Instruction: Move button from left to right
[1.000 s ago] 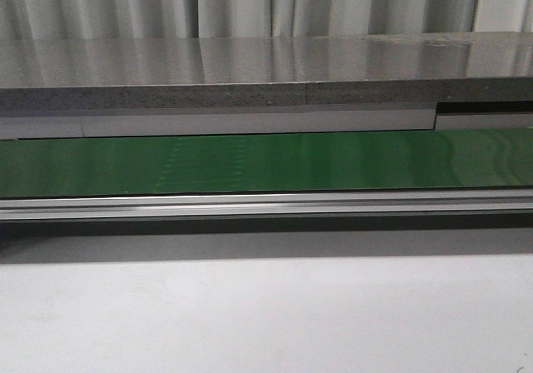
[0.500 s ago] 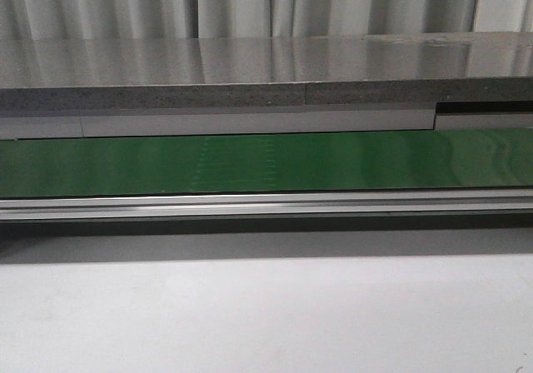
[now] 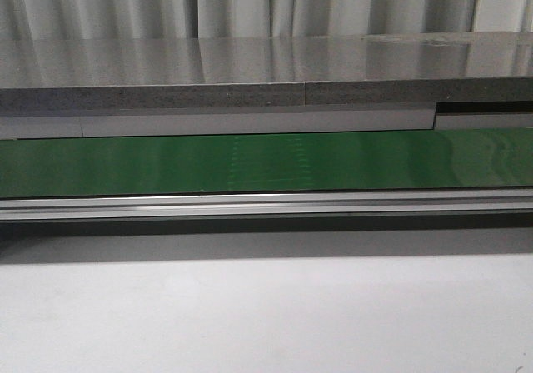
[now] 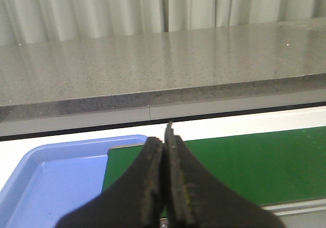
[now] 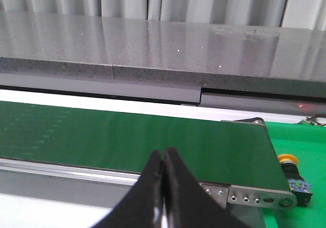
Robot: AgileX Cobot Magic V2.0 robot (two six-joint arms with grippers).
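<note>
The button (image 5: pixel 289 160) shows only in the right wrist view: a yellow-orange cap on a dark blocky body, lying on a green surface just past the end of the green conveyor belt (image 5: pixel 127 136). My right gripper (image 5: pixel 163 154) is shut and empty, on the near side of the belt and well short of the button. My left gripper (image 4: pixel 164 139) is also shut and empty, over the other end of the belt (image 4: pixel 244 162). Neither gripper nor the button appears in the front view.
A blue tray (image 4: pixel 46 187) sits at the belt's left end. The belt (image 3: pixel 266 163) runs across the front view with a metal rail (image 3: pixel 266 205) along its near side. Behind it is a grey stone counter (image 3: pixel 250 65); in front, a white table (image 3: pixel 266 315).
Faint pale marks on the green belt have shifted to the right across the front view. Nothing else there has moved.
</note>
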